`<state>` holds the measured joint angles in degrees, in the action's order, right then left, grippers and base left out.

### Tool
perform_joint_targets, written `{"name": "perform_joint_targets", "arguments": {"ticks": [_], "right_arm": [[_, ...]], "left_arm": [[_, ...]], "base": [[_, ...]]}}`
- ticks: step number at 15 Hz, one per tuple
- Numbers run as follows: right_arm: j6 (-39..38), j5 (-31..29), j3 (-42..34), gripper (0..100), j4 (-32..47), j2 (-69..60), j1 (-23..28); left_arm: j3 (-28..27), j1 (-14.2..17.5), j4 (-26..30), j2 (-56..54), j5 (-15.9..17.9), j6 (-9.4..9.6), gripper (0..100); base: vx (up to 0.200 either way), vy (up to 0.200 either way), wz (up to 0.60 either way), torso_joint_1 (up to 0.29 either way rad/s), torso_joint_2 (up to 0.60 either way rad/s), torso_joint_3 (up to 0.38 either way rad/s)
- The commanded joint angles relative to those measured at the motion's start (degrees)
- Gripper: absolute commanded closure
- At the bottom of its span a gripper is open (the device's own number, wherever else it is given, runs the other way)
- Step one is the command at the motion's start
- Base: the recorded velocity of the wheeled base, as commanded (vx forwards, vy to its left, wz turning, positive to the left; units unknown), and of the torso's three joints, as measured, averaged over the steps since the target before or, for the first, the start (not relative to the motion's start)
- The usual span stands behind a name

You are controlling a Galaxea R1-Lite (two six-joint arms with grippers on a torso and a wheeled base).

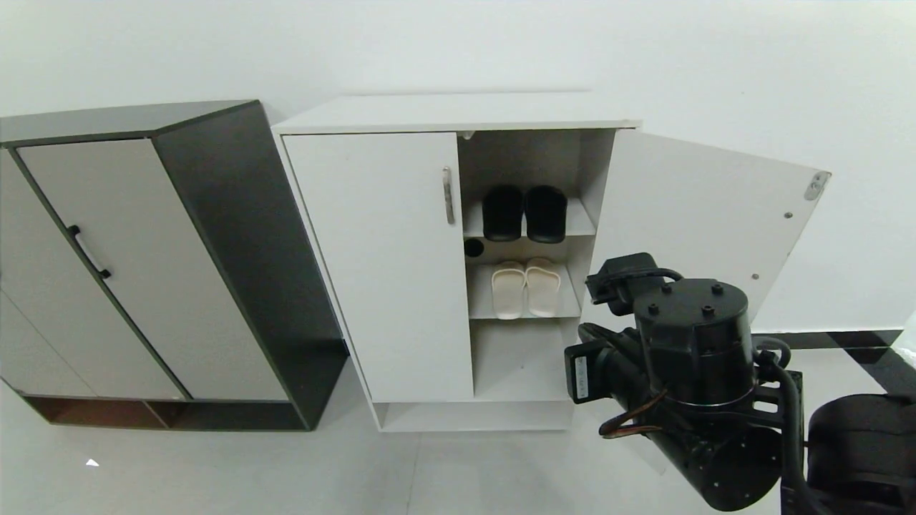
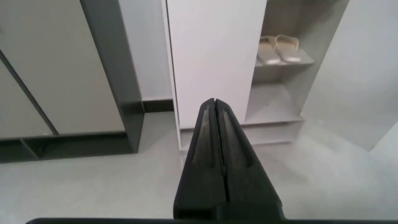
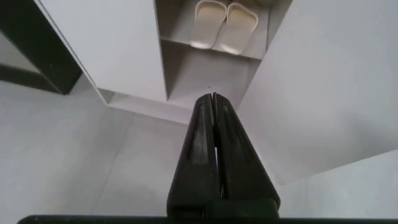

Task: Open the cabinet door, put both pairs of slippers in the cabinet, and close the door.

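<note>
- Our left hand [image 2: 215, 102] has its fingers pressed flat together with nothing between them. It hangs over the floor [image 2: 93, 186], pointed toward the base of the white cabinet [image 1: 372, 272].
- Same deal with the right hand [image 3: 213, 96]: fingers closed tight against each other and holding nothing. It's out in front of the cabinet's open side, low down near the bottom compartment.
- The cabinet's right door [image 1: 701, 214] is swung wide open, so we see its inner face. The left door [image 1: 379, 286] is closed, with its metal handle [image 1: 448, 195] along the inner edge.
- Both pairs are inside already. The black slippers [image 1: 524, 213] sit side by side on the upper shelf [image 1: 581, 223], toes pointing inward.
- The cream slippers [image 1: 526, 287] sit side by side on the middle shelf [image 1: 481, 304], right below the black pair.
- There's a small dark round thing tucked under the upper shelf on the left; we can't tell what it is.
- A grey cabinet [image 1: 215, 250] with a black handle stands just beside the white one, on the robot's left, doors closed.
</note>
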<state>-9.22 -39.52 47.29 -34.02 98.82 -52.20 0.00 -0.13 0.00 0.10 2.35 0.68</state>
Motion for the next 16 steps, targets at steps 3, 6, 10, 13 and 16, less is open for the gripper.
{"name": "perform_joint_targets", "arguments": {"ticks": [3,6,10,13,16], "right_arm": [[-0.01,-0.03,0.0,100,0.01,-0.12,0.17],[-0.01,-0.03,0.0,100,0.01,-0.12,0.26],[-0.01,0.06,0.17,100,0.01,-0.03,0.34],[-0.01,-0.03,0.17,100,0.01,-0.03,0.34],[-0.1,0.06,0.09,100,0.01,-0.03,1.05]], "left_arm": [[0.0,0.05,0.0,-0.01,0.02,0.02,100],[0.0,0.05,0.0,-0.01,0.02,0.02,100],[0.0,0.05,0.0,-0.01,0.02,0.02,100],[0.0,0.05,0.0,-0.01,0.02,0.02,100],[0.0,0.05,0.0,-0.01,0.11,-0.07,100]], "base": [[0.0,0.0,0.0,0.123,-0.46,-0.341],[0.0,0.0,0.0,0.149,-0.47,-0.328],[0.0,0.0,0.0,0.168,-0.48,-0.316],[0.0,0.0,0.0,0.199,-0.5,-0.318],[0.0,0.0,0.0,0.209,-0.52,-0.31]]}}
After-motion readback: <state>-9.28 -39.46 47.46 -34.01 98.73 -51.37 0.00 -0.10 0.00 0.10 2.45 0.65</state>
